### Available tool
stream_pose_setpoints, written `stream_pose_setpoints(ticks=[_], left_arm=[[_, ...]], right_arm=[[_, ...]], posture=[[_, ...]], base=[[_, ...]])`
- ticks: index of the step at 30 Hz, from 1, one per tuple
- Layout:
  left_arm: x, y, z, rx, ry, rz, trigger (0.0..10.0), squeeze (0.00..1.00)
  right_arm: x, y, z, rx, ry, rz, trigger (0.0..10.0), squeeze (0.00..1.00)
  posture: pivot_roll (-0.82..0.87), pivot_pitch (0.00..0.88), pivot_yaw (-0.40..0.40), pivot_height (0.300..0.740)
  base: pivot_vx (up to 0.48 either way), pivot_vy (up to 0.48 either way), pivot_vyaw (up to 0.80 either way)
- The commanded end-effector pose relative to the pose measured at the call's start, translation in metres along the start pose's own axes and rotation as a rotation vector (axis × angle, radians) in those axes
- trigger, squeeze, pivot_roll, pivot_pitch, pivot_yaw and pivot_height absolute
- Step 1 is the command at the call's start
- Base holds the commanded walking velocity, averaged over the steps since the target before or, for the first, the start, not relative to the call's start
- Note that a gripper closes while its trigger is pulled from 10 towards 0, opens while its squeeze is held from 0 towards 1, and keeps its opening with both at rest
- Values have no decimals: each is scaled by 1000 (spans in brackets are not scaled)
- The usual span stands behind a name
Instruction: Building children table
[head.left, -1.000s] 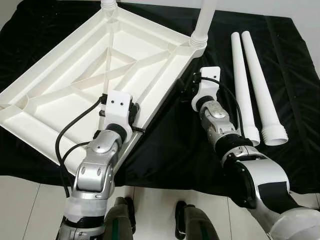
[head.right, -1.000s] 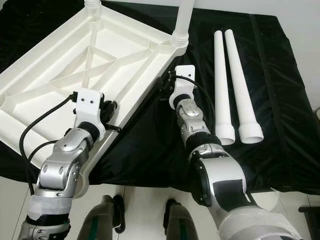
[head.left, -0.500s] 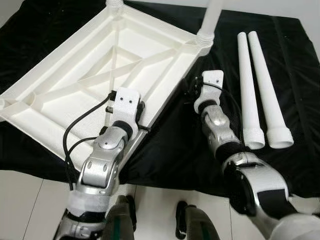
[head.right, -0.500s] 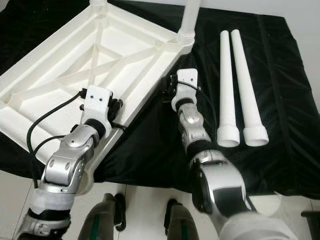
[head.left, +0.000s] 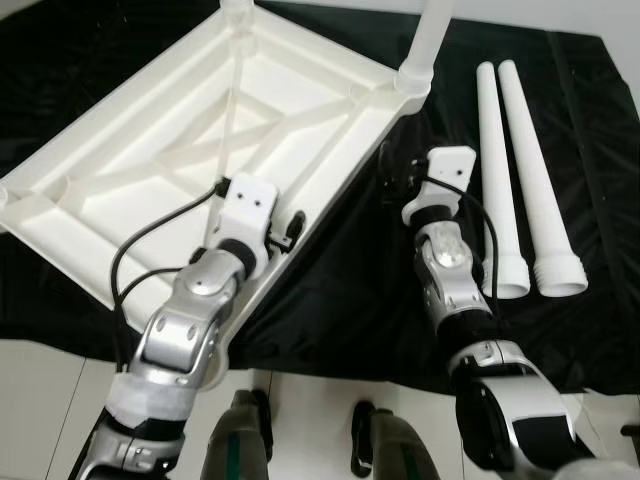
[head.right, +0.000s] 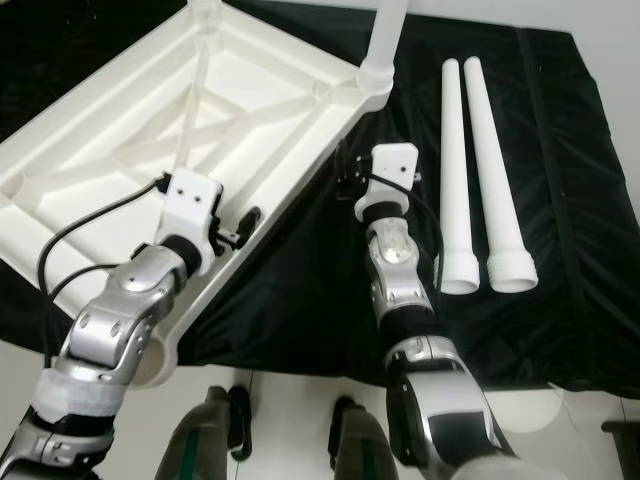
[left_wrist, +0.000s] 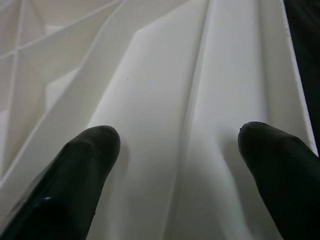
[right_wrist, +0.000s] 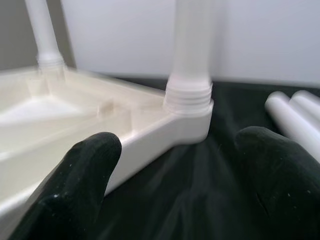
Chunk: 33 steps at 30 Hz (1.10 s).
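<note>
A white plastic tabletop (head.left: 150, 150) lies upside down on a black cloth. Two white legs stand fitted in its far corners, one leg (head.left: 428, 35) on the right and another leg (head.left: 237, 10) on the left. Two loose legs (head.left: 498, 170) lie side by side on the cloth to the right. My left gripper (left_wrist: 180, 150) hovers open over the tabletop's near right rim, its fingers (left_wrist: 85, 155) spread above the ribbed underside. Just outside that rim, my right gripper (right_wrist: 180, 150) is open and points at the corner with the fitted leg (right_wrist: 192, 55).
The black cloth (head.left: 340, 300) covers the table around the tabletop and ends above pale tiles (head.left: 40, 400) near my feet. A white wall (right_wrist: 125, 35) stands behind the far edge. Bare cloth lies between the tabletop and the loose legs.
The camera has shifted a little, so the whole scene sits slightly further right. Both grippers stay at the tabletop's right rim, still open, with nothing taken hold of.
</note>
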<state>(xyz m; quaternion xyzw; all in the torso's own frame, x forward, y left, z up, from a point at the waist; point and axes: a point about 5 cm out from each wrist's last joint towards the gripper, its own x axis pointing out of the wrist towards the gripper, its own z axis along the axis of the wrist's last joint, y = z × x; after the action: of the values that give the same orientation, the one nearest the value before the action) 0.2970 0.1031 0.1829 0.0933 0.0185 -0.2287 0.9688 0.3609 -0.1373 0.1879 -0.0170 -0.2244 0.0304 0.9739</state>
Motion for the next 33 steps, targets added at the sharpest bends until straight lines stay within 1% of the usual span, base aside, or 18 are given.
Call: stream_pose_setpoints(ticks=[1, 2, 3, 4, 6, 8, 12, 13, 14, 18, 20, 21, 23, 25, 27, 29, 30, 33], left_arm=[[-4, -14, 4, 20, -20, -266, 10000, 1000], [-6, -10, 8, 21, -31, -259, 10000, 290], [-6, -10, 8, 21, -31, -259, 10000, 290], [-9, -6, 11, 22, -43, -251, 10000, 0], [-11, -3, 14, 20, -52, -245, 10000, 0], [-17, 3, 18, 3, -71, -232, 10000, 0], [-20, 6, 20, -4, -82, -227, 10000, 0], [-27, 13, 22, -2, -104, -213, 10000, 0], [-31, 17, 21, 5, -108, -201, 10000, 0], [-34, 23, 20, 13, -107, -186, 10000, 0], [-42, 34, 16, 33, -88, -178, 10000, 0], [-42, 34, 16, 33, -88, -178, 10000, 0], [-46, 40, 14, 45, -71, -174, 10000, 0], [-62, 49, 1, 71, -2, -174, 10000, 0], [-64, 50, 0, 73, 5, -174, 10000, 0], [-72, 51, -8, 78, 43, -189, 10000, 0], [-72, 51, -8, 78, 43, -189, 10000, 0], [-83, 52, -23, 91, 111, -194, 10000, 0]], right_arm=[[-5, -2, 0, 13, 1, 1, 10000, 0], [-7, -5, 3, 16, -7, -3, 10000, 0], [-7, -5, 3, 16, -7, -3, 10000, 0], [-9, -9, 6, 16, -18, -2, 10000, 0], [-12, -11, 9, 16, -24, -1, 10000, 0], [-17, -17, 13, 3, -28, 1, 10000, 0], [-21, -22, 15, -7, -25, 0, 10000, 0], [-28, -30, 19, -18, -22, -5, 10000, 0], [-32, -35, 21, -30, -17, -7, 10000, 0], [-37, -39, 23, -39, -8, -12, 10000, 0], [-46, -43, 24, -50, 9, -8, 10000, 0], [-46, -43, 24, -50, 9, -8, 10000, 0], [-49, -45, 25, -55, 19, -8, 10000, 0], [-60, -53, 28, -79, 39, -17, 10000, 0], [-62, -54, 28, -82, 42, -17, 10000, 0], [-67, -55, 31, -88, 51, -18, 10000, 0], [-67, -55, 31, -88, 51, -18, 10000, 0], [-77, -53, 33, -72, 70, -18, 10000, 0]], posture=[[78, 208, 29, 740], [77, 206, 28, 740], [77, 206, 28, 740], [77, 203, 27, 740], [76, 200, 25, 740], [74, 190, 20, 740], [72, 185, 16, 740], [72, 178, 13, 740], [70, 171, 11, 740], [68, 163, 9, 740], [65, 160, 11, 740], [65, 160, 11, 740], [64, 154, 14, 740], [63, 149, 17, 740], [63, 149, 17, 740], [66, 151, 20, 740], [66, 151, 20, 740], [68, 151, 21, 740]], base=[[0, 0, 0], [0, 0, 0], [0, 0, 0], [0, 0, 0], [0, 0, 0], [0, 0, 0], [0, 0, 0], [0, 0, 0], [0, 0, 0], [0, 0, 0], [0, 0, 0], [0, 0, 0], [0, 0, 0], [0, 0, 0], [0, 0, 0], [0, 0, 0], [0, 0, 0], [0, 0, 0]])
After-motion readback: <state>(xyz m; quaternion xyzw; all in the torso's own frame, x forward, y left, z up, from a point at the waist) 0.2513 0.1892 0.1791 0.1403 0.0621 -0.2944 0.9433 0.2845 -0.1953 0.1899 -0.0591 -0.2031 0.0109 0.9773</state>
